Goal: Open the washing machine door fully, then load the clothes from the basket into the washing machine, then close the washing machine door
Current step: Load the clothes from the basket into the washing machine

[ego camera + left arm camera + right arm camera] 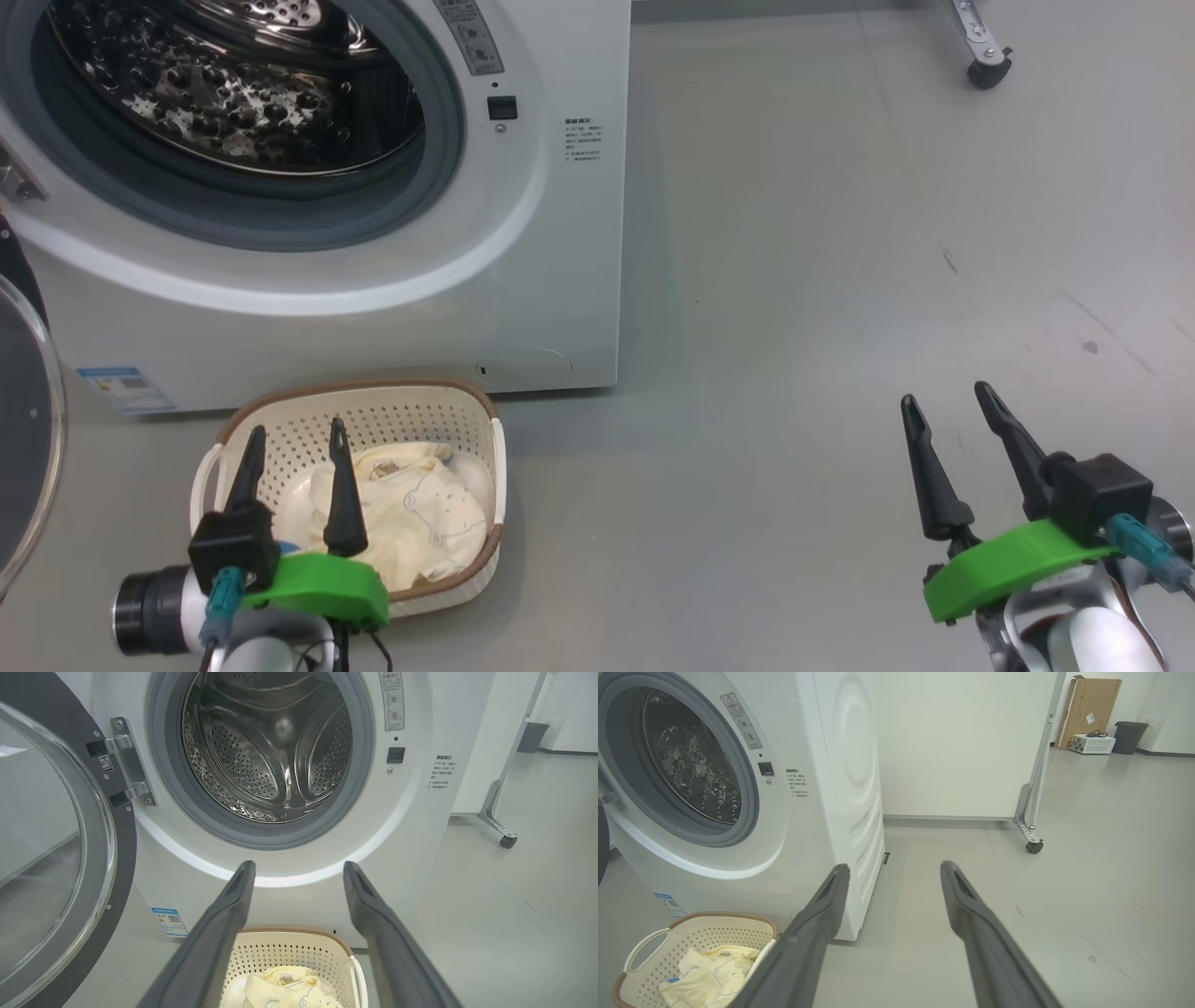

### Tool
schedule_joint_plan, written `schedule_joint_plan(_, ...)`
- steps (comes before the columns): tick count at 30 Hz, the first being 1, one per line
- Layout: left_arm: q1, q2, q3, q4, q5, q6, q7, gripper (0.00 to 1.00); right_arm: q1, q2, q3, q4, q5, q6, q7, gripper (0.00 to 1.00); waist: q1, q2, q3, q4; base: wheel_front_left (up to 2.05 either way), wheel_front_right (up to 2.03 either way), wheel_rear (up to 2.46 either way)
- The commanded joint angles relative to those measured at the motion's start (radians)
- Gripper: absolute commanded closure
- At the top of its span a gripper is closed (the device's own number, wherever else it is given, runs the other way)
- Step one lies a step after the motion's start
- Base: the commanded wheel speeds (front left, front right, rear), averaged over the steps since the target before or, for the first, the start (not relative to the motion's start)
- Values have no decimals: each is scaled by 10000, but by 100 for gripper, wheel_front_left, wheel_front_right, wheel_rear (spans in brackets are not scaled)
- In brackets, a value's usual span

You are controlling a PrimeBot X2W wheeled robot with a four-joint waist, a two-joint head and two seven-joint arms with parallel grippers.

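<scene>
A: Where was there room to move?

B: Bare grey floor [840,280] lay open right of the washing machine [560,233], with a caster [985,70] far right. The door [51,849] stood swung wide at the left edge.

A: And the laundry?

B: Cream-yellow clothes [420,523] with faint blue prints lay in the basket [373,385], just before the machine. The left gripper [295,429] hovered over it, fingers spread. The right gripper [945,395], also spread, hung over bare floor.

A: What differed between views?

B: The left wrist view showed the door's metal hinge [126,765]. The right wrist view showed a far cardboard box [1087,709] and bin [1129,737].
</scene>
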Motion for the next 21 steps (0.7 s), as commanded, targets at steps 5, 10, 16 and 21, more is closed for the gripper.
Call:
schedule_joint_plan(5,-454,219,252,-247,-69,102,-107,0,-455,-87,193,-267,-1,39,-144,0,0,0,53,13,0,0,0)
schedule_joint_plan(10,-475,226,229,-216,-109,132,-122,0,-475,-87,194,-256,-18,39,-148,0,0,0,68,29,0,0,0)
schedule_joint_plan(16,-486,247,195,-201,-133,166,-142,0,-476,-87,203,-251,-29,39,-156,0,0,0,66,42,0,0,0)
schedule_joint_plan(21,-520,261,154,-200,-141,175,-151,0,-495,-87,216,-249,-27,39,-164,0,0,0,92,43,0,0,0)
